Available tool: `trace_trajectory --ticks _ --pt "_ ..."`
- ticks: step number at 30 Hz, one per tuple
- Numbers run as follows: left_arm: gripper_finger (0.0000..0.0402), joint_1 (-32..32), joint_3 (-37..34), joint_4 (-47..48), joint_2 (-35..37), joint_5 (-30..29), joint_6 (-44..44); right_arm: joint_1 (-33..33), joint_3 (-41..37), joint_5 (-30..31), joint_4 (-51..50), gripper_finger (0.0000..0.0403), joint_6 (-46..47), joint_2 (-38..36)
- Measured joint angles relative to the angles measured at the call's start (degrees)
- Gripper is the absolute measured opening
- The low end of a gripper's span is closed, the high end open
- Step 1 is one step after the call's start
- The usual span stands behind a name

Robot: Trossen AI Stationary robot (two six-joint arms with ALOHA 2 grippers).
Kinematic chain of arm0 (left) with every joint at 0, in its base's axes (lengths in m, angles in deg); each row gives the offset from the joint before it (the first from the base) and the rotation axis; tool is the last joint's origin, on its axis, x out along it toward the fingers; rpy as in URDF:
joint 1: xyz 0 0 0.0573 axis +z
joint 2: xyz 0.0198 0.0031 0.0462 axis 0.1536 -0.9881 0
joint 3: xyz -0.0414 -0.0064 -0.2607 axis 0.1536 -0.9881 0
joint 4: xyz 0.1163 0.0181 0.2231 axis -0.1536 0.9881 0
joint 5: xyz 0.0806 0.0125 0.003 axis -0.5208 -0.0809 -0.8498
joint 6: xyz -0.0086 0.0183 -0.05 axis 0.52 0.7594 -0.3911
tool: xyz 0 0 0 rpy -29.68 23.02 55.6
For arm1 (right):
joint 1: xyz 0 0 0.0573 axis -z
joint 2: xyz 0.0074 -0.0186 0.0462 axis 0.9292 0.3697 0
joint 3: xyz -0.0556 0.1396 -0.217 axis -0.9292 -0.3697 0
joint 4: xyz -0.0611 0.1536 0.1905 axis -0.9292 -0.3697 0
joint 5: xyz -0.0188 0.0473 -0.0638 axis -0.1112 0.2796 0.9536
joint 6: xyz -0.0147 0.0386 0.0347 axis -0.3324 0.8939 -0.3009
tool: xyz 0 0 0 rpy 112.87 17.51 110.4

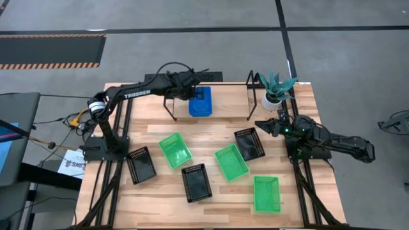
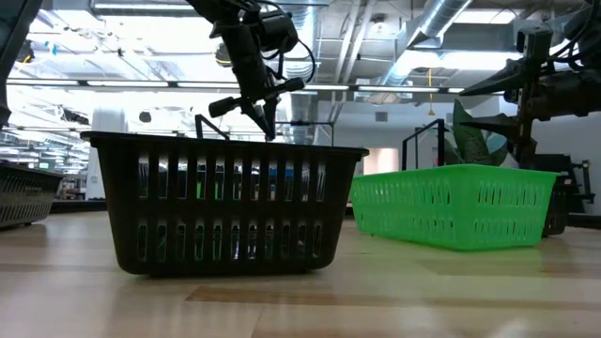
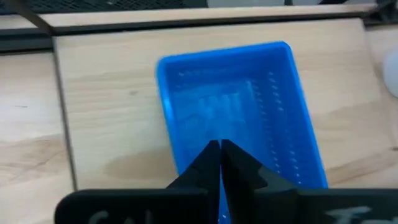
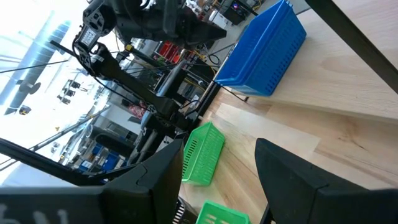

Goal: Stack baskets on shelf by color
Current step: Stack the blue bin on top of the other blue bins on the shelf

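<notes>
A blue basket [image 1: 200, 101] sits on the light-wood shelf [image 1: 230, 96] at the table's far side, left of the shelf's middle; it also shows in the left wrist view [image 3: 236, 106] and the right wrist view [image 4: 264, 50]. I cannot tell whether others are nested in it. My left gripper [image 3: 220, 149] is shut, pointing down over the basket's inside [image 1: 192, 94]. Three green baskets [image 1: 174, 150] [image 1: 231, 161] [image 1: 266, 193] and three black baskets [image 1: 141, 164] [image 1: 196, 182] [image 1: 249, 143] rest flat on the tabletop. My right gripper [image 1: 267, 126] is open and empty, just right of the far black basket. My left gripper points down into the blue basket with its fingers shut together [image 3: 214, 155]. I cannot tell whether the fingertips touch the basket's floor [image 3: 230, 112].
A white pot with a green plant [image 1: 275, 97] stands at the shelf's right end, close behind my right gripper. The shelf's black wire legs [image 1: 171, 108] stand on the table. Bare plank [image 1: 233, 96] lies to the right of the blue basket.
</notes>
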Motion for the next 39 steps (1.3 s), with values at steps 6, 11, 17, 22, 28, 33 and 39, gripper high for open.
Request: trace_trajectory --ticks 6,11,17,22,28,33,39 --pt "0.0000 -2.6 0.0 -2.9 0.0 0.8 -0.6 0.0 0.0 0.0 0.0 0.0224 0.0 0.0" --pt "0.0000 -4.3 0.0 -6.5 0.0 0.9 -1.9 0.0 0.0 0.0 0.0 0.0224 0.0 0.0" --pt "0.0000 -5.9 1.8 -6.7 0.0 0.9 -2.4 0.0 0.0 0.0 -0.1 0.0224 0.0 0.0" --pt "0.0000 -7.2 5.3 -5.6 0.0 -1.3 -2.3 0.0 0.0 0.0 -0.1 0.0224 0.0 0.0" --pt "0.0000 -7.6 10.0 0.8 0.1 -6.7 -0.4 0.0 0.0 0.0 -0.2 0.0224 0.0 0.0" --pt "0.0000 -7.0 10.3 4.4 0.1 -6.3 -0.2 0.0 0.0 0.0 -0.2 0.0224 0.0 0.0" --pt "0.0000 -6.5 10.3 9.8 -2.0 -4.0 -0.4 0.0 0.0 0.0 -0.2 0.0224 -0.3 0.0"
